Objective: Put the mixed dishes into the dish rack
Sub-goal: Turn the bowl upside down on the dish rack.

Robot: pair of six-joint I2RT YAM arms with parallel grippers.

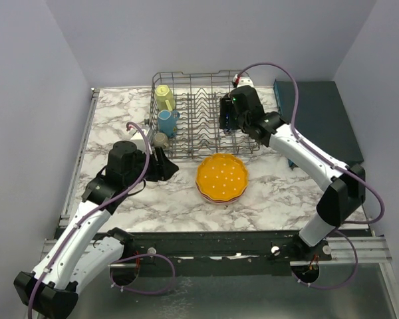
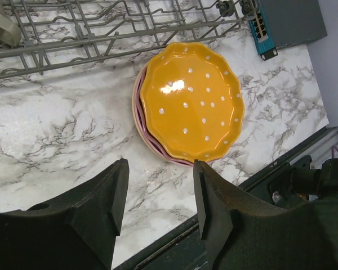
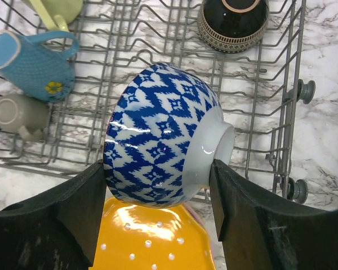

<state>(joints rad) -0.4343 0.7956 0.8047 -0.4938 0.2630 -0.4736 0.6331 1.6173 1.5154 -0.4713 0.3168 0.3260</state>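
Blue-white bowl point(image 3: 158, 129) gripped by right pincer point(image 3: 158, 188), seemingly above dish rack point(image 1: 189, 74); left pincer point(image 2: 158, 197) released.

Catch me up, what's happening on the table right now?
The right gripper is shut on the blue-white bowl, holding it on its side over the dish rack. The yellow mug, blue mug, grey-olive mug and dark brown bowl already sit in the rack. The left gripper is open and empty above the table, near the orange plate stacked on a pink plate, both not yet loaded.
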